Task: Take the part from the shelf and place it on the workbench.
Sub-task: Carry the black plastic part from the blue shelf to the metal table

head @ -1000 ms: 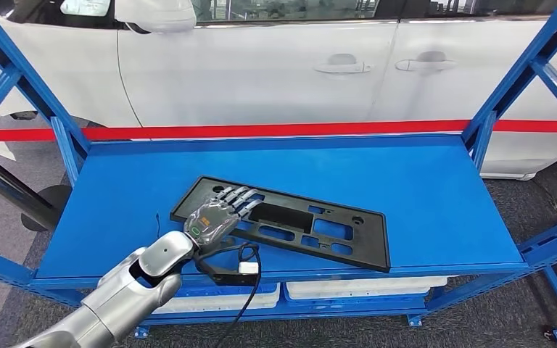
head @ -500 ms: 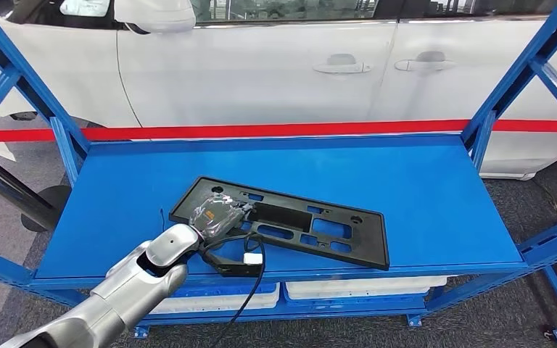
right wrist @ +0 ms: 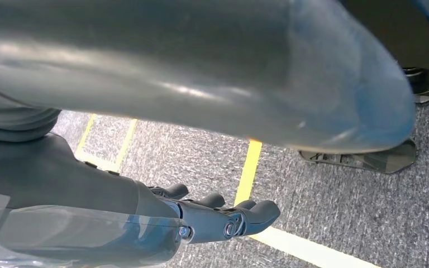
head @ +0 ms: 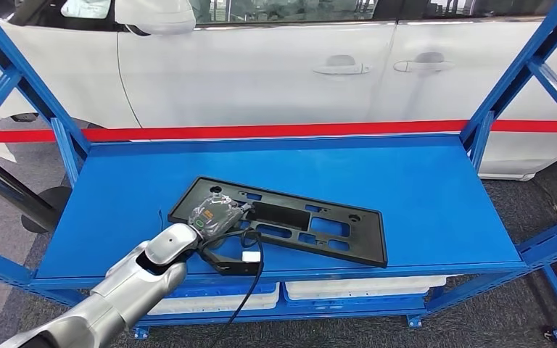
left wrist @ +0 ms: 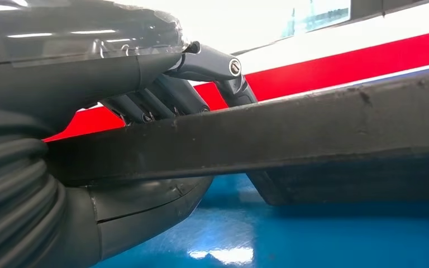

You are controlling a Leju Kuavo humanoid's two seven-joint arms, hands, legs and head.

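Shelf (head: 421, 188) deck bare right & behind the part (head: 312, 228); blue uprights (head: 482, 134) flank both ends, car (head: 261, 65) close behind.

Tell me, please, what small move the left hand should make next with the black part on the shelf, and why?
Probably a short lift straight up. The left hand grips the near left edge of the black part, fingers over its top and thumb beneath, and that end looks slightly raised off the blue shelf while the far end still rests there. A lift should free it for carrying.
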